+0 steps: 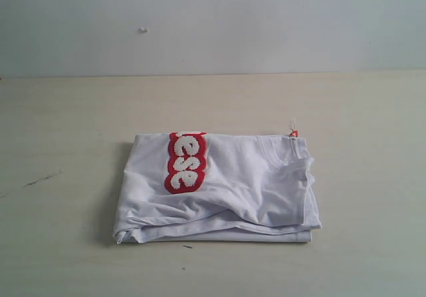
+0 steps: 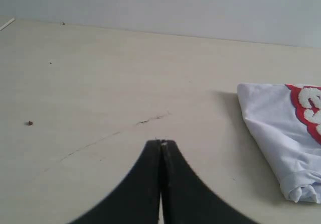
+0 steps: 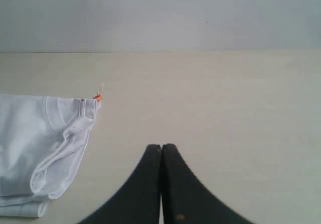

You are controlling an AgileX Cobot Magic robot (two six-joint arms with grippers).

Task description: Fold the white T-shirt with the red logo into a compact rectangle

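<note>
white T-shirt point(image 1: 253, 184) folded, red logo point(image 1: 185, 162) up, L end effector point(image 2: 161, 142) tips together, R end effector point(image 3: 161, 146) likewise

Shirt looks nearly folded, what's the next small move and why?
Probably open the right hand and smooth the puffed flap on that side. The white T-shirt already lies as a rough rectangle with the red logo on top; the right hand and left hand are both shut, clear of it.
</note>
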